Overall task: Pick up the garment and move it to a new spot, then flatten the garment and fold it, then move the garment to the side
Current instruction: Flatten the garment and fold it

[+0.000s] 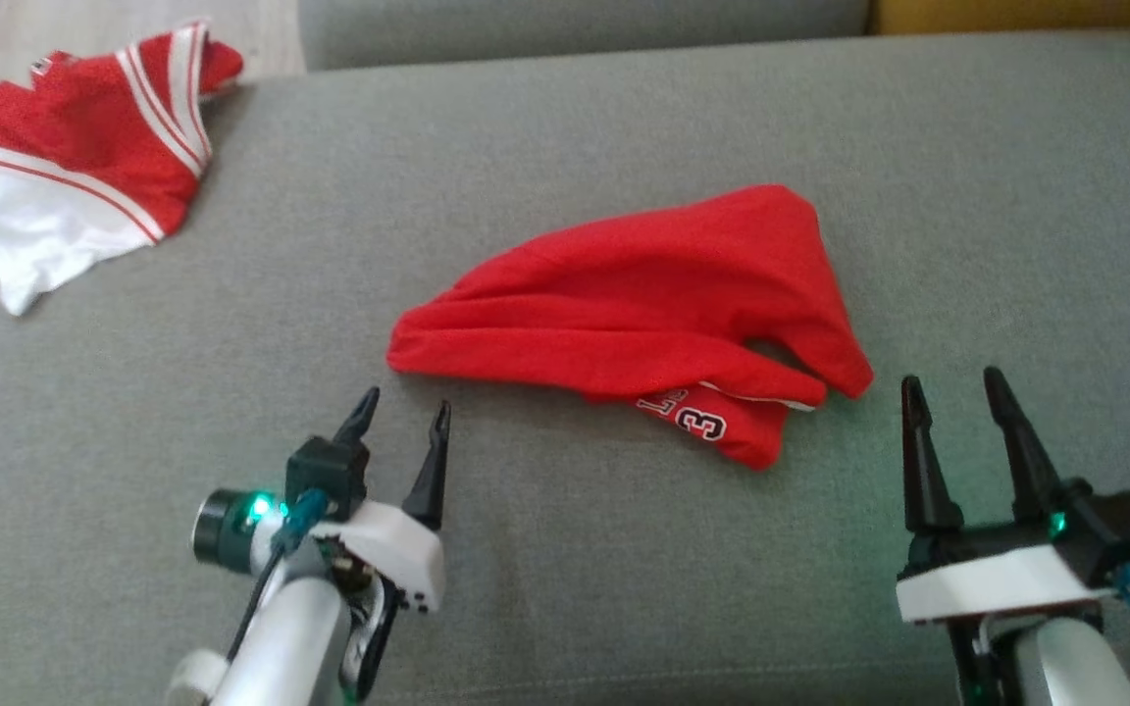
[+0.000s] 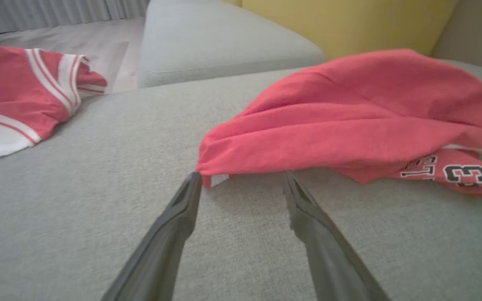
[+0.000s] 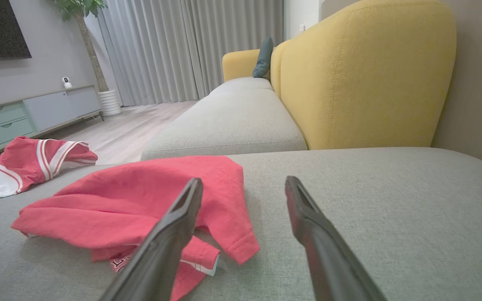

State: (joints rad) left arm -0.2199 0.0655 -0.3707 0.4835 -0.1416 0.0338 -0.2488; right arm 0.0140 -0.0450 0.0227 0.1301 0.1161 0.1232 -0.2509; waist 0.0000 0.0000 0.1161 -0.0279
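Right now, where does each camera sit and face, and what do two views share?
Head view: above, facing down at the red jersey on the grey sofa seat; left end effector and right end effector show.
Left wrist view: low, facing the jersey's edge; own fingers.
Right wrist view: low, facing the yellow backrest; own fingers.
Shared: the jersey.

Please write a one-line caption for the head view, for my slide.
The left gripper and right gripper, both open, near a crumpled red shirt on a grey sofa; a red-and-white garment lies far left.
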